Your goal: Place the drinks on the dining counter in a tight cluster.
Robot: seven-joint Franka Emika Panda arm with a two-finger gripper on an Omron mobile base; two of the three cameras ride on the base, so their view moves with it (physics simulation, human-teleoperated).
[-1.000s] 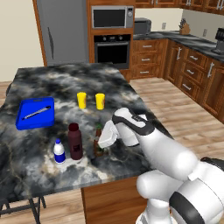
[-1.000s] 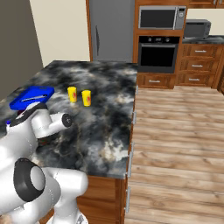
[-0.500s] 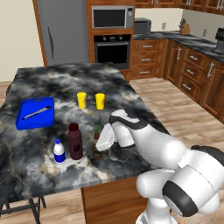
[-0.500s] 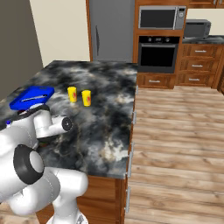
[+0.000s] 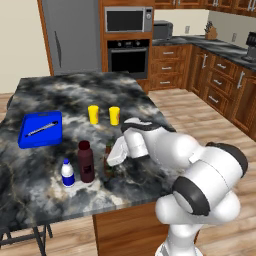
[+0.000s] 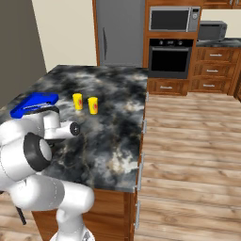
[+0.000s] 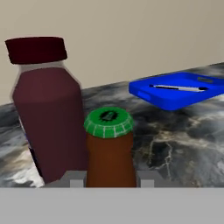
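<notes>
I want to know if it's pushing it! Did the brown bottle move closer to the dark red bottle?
Yes. The brown bottle, mostly hidden by the gripper, has moved a little closer to the maroon bottle.

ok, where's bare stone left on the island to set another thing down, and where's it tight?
Free: the far end of the dining counter beyond the yellow cups, and its right side toward the oven. Crowded: the near left, where the white bottle, maroon bottle and beer bottle in the hand cluster, blue tray behind.
</notes>
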